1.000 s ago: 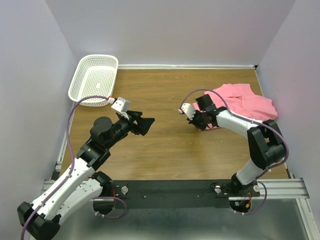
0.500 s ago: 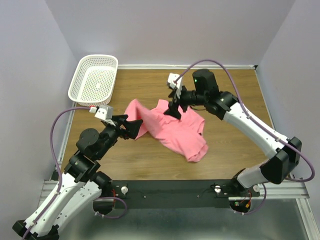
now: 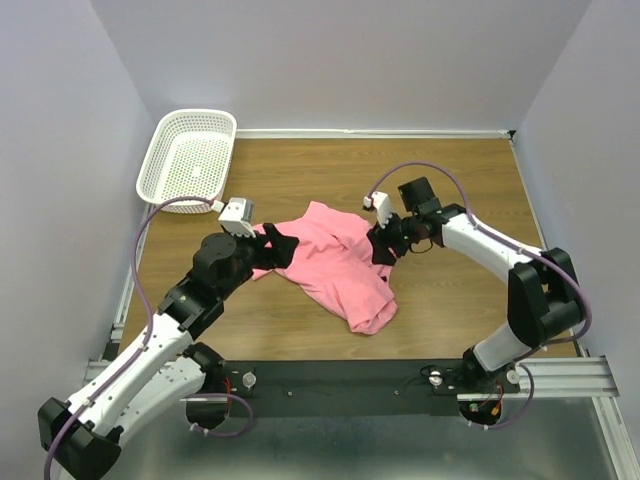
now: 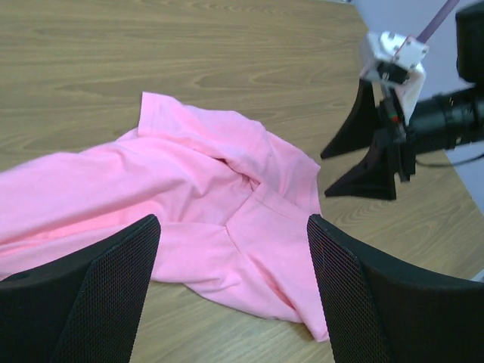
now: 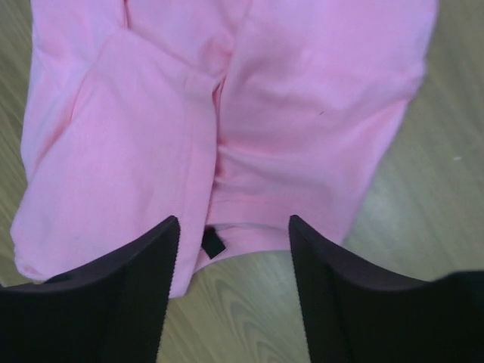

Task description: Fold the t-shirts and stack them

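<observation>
A pink t-shirt (image 3: 335, 268) lies crumpled in the middle of the wooden table. My left gripper (image 3: 283, 246) is at its left edge, open, with nothing between the fingers. In the left wrist view the t-shirt (image 4: 204, 197) spreads ahead of that gripper (image 4: 234, 302), and the right gripper (image 4: 361, 160) shows beyond it. My right gripper (image 3: 381, 248) hovers at the shirt's right edge, open. Seen from the right wrist, the t-shirt (image 5: 287, 106) lies just ahead of that gripper (image 5: 234, 291), with a small dark tag (image 5: 214, 242) at its hem and bare wood between the fingers.
A white mesh basket (image 3: 160, 160) stands at the back left corner. Pale walls close in the table on the left, back and right. A metal rail (image 3: 560, 375) runs along the near edge.
The t-shirt has moved from the back right to the middle of the table. My right gripper, which was shut on it, has let go. My left gripper has come down a little at its left edge.
</observation>
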{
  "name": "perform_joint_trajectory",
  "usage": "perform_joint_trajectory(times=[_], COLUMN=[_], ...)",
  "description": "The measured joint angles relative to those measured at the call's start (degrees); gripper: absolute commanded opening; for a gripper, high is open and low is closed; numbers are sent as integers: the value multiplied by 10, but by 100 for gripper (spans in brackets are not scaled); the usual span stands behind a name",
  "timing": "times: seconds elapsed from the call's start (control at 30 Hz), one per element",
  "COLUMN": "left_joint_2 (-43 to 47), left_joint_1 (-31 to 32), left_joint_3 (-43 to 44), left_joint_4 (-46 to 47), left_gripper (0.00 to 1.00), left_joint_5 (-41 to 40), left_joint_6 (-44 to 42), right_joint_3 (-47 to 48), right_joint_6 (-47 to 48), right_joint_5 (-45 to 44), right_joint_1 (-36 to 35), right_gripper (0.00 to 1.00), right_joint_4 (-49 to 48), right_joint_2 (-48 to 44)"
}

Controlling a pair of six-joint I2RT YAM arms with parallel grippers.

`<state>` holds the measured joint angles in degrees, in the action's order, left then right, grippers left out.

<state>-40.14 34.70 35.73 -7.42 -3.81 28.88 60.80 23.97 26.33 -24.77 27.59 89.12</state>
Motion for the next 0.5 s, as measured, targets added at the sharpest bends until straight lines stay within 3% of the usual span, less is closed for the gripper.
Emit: perform_joint_trajectory(times=[0.17,0.37,0.5], left_joint_2=[-28,-78,-99], left_joint_1=[0,-6,-48], left_joint_3=[-50,-127,-150], left_joint_4=[6,12,41], left_gripper=[85,85,85], left_joint_5=[-52,-109,-115], left_joint_6=[98,233,289], right_joint_3=[-18,45,73], right_joint_6=[-16,-44,-58], right_joint_5=[38,64,81], right_joint_1=[-3,-6,-13], right_gripper=[63,63,63], right_joint_4=[3,-9,-11], right_joint_2=[24,115,157])
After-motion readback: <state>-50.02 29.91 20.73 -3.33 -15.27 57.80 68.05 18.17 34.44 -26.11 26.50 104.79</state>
